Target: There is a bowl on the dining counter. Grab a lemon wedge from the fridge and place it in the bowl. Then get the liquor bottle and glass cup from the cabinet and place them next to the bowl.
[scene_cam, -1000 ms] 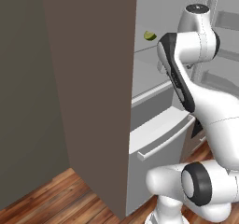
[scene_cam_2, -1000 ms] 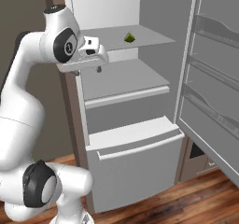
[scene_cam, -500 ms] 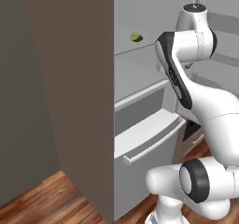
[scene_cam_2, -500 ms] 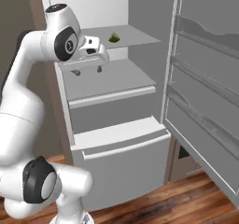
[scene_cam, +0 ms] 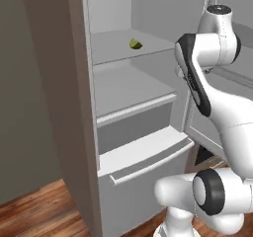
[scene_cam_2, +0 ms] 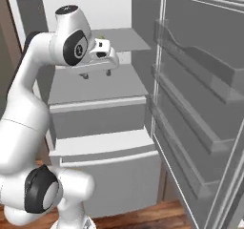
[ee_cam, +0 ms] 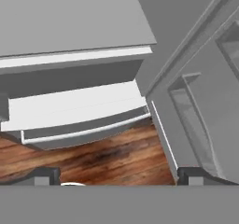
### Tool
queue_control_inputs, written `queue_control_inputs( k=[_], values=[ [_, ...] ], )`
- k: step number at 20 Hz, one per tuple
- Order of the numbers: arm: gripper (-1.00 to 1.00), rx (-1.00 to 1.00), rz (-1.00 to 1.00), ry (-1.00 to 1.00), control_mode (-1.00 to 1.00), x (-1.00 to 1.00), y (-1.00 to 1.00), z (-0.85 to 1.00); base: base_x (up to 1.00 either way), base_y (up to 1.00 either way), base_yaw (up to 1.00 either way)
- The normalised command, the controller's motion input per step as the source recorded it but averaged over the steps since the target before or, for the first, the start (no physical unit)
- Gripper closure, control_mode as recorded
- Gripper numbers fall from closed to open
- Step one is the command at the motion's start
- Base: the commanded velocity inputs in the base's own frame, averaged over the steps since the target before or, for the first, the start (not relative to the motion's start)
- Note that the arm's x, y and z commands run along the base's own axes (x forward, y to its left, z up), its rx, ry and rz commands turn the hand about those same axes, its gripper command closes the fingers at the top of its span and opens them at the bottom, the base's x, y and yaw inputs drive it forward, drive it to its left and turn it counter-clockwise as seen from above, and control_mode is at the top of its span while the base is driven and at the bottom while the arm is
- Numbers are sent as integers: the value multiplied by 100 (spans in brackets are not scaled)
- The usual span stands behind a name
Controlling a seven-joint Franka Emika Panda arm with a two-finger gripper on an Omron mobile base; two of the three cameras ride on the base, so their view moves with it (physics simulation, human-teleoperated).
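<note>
Fridge (scene_cam: 123, 132): door swung wide, shelves bared for the reach.
Lemon wedge (scene_cam: 135, 44): on the upper shelf, beyond and slightly above the gripper, well apart.
Gripper (scene_cam_2: 96, 74): spread fully, empty, pointing down in front of the shelves.
Lower drawer (ee_cam: 74, 108): below the gripper, front jutting out.
Step, judged: approach to the wedge.

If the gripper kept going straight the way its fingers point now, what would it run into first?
The open gripper points downward, not toward the lemon wedge on the upper shelf. Straight on, it would probably meet the lower drawer's front edge or the floor just in front of it; the hand view looks down past the lower drawer to the floor, so depth is unclear.
</note>
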Motion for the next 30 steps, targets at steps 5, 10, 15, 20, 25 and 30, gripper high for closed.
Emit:
queue_control_inputs(
  k=[5,10,15,20,25,30],
  values=[
    [-100,0,0,0,100,0,0,0,99,-24,47],
    [-100,0,0,0,100,0,0,0,80,-60,34],
    [-100,9,5,-15,-100,-14,-13,2,3,-22,6],
    [-100,18,3,-33,-100,-5,0,7,0,0,0],
    [-100,18,0,-12,-100,68,0,2,0,0,0],
    [-100,18,0,0,-100,91,-2,16,0,0,0]
  ],
)
